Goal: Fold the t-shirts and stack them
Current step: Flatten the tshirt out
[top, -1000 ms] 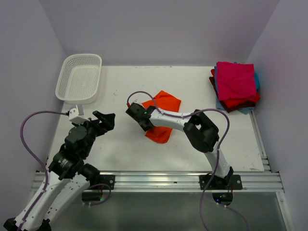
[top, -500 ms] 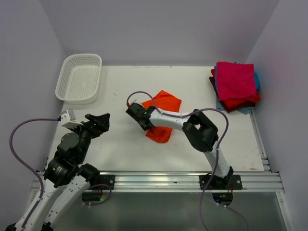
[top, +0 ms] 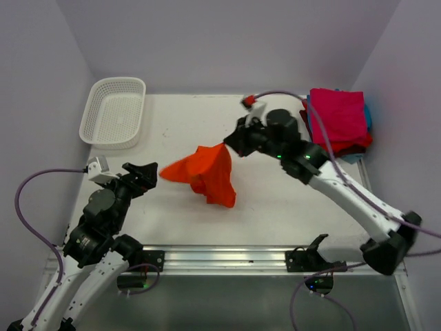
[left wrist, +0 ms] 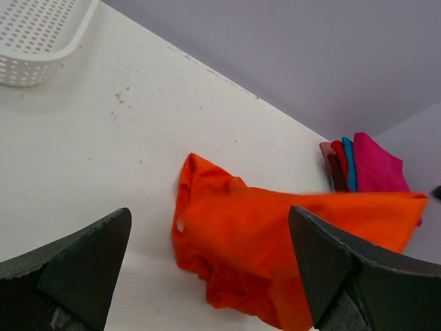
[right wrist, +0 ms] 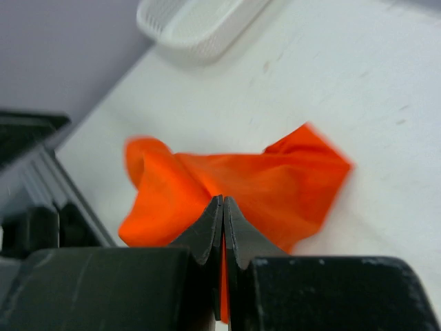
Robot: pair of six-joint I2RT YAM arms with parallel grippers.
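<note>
**Orange t-shirt [top: 207,174], position:** centre of the table [top: 172,221]. It is partly raised and hangs crumpled, unfolded, with its lower bulk resting on the surface.

**Orientation:** in the top view the long axis runs from the pinched far-right corner down toward the near edge. A second pointed tip aims left, toward the left gripper [top: 155,172].

**Right gripper [right wrist: 222,207]:** the jaws are pressed together on a fold of the orange cloth.

**Left gripper:** the jaws stand wide apart and hold nothing. They sit near the shirt's left tip without touching it.

**Folded t-shirts [top: 337,121]:** stacked at the far right corner, magenta on top with red, maroon and blue edges below, well apart from the orange one.

**Markings:** a small pale patch [left wrist: 180,225] shows on the orange cloth's left edge, too small to read.
</note>
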